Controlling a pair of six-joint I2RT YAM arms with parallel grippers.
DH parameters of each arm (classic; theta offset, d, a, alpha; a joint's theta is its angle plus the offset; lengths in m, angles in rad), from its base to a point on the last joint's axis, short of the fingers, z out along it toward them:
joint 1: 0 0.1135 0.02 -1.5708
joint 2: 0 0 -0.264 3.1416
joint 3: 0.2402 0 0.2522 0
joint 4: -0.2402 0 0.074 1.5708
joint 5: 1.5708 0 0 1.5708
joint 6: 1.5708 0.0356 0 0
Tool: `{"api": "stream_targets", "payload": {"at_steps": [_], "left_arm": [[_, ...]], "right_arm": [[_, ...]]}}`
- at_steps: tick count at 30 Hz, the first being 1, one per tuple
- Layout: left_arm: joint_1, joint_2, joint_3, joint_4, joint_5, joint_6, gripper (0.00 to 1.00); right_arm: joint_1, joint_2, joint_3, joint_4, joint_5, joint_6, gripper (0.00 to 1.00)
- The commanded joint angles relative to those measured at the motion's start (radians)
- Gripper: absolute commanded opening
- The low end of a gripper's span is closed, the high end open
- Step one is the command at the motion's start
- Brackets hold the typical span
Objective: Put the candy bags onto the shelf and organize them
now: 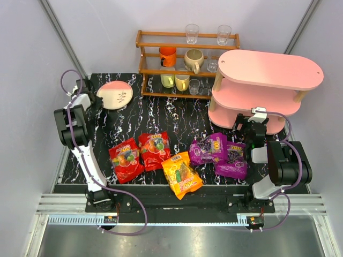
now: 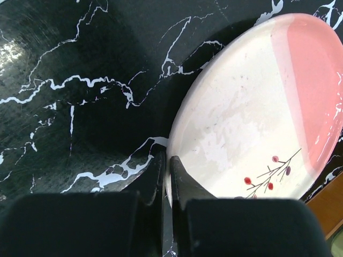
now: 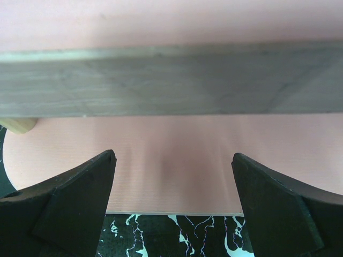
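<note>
Five candy bags lie on the black marble table in the top view: two red (image 1: 126,159) (image 1: 155,150), one orange (image 1: 182,174), two purple (image 1: 208,148) (image 1: 233,160). The pink three-tier shelf (image 1: 268,69) stands at the back right with nothing on it. My right gripper (image 1: 251,119) is open and empty, level with the shelf's lowest board. The right wrist view shows that board (image 3: 171,144) between the spread fingers of the right gripper (image 3: 174,160). My left gripper (image 1: 95,99) is shut on the rim of the pink-and-white plate at the far left; it also shows in the left wrist view (image 2: 166,158).
A pink-and-white plate (image 1: 114,95) lies at the back left, its rim between my left fingertips (image 2: 252,118). A brown wooden rack (image 1: 185,59) of cups and glasses stands at the back. Grey walls close in both sides.
</note>
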Motion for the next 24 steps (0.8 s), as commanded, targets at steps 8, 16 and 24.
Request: {"api": "stream_targets", "payload": {"at_steps": [8,16,24], "left_arm": [[0.003,0.065,0.133,0.043,0.053,0.024,0.02],[0.001,0.015,0.092,0.061,0.042,0.084,0.22],[0.004,-0.117,-0.062,0.120,0.060,0.106,0.56]], "right_arm": [[-0.004,-0.003,0.012,0.049,0.004,-0.009,1.00],[-0.004,-0.002,0.012,0.049,0.004,-0.009,1.00],[-0.004,-0.003,0.012,0.050,0.004,-0.011,1.00]]}}
